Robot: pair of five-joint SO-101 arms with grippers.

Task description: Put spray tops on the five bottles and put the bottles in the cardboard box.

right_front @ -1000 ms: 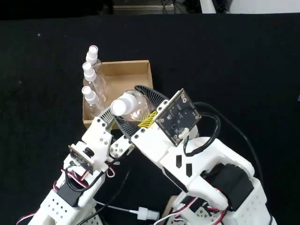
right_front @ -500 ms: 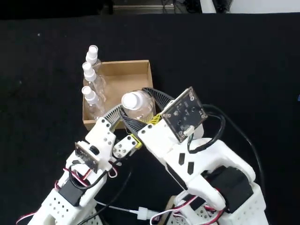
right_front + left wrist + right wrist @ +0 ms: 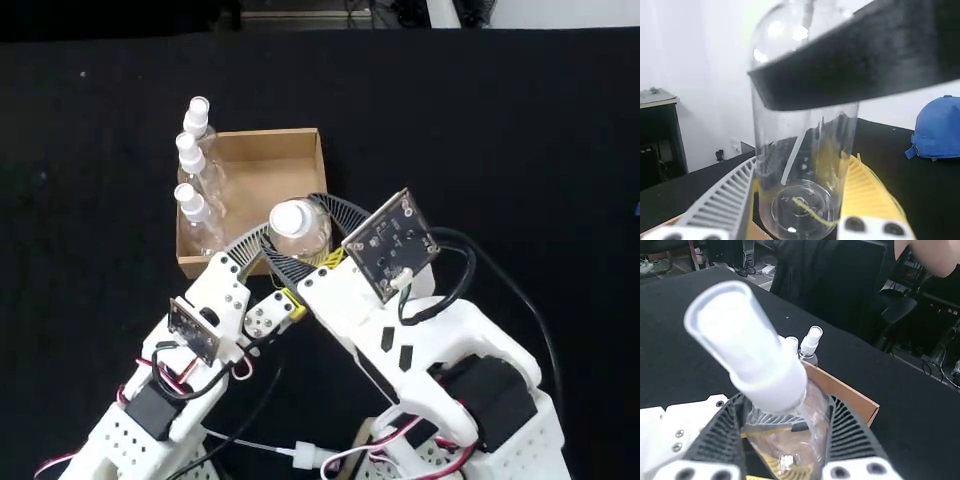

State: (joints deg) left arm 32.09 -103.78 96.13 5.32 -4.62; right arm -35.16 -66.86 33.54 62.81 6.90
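A clear bottle [image 3: 297, 225] with a white spray top [image 3: 747, 352] stands nearly upright over the front right part of the cardboard box [image 3: 275, 160]. My right gripper [image 3: 292, 228] is shut on it, its black ribbed fingers [image 3: 847, 432] clasping the shoulder just under the spray top. My left gripper [image 3: 795, 202] is shut on the bottle's base [image 3: 797, 200], between a grey ribbed finger [image 3: 722, 205] and a yellow one. Three capped bottles [image 3: 200, 175] stand along the box's left wall.
A loose spray top [image 3: 310, 457] with its thin tube lies on the black table between the two arm bases. Both arms crowd the box's front edge. Open black tabletop lies behind and to the right of the box. A blue cap [image 3: 937, 125] lies farther off.
The held bottle has shifted right and tipped more upright over the box. Both grippers moved with it, and the left arm's wrist swung slightly right.
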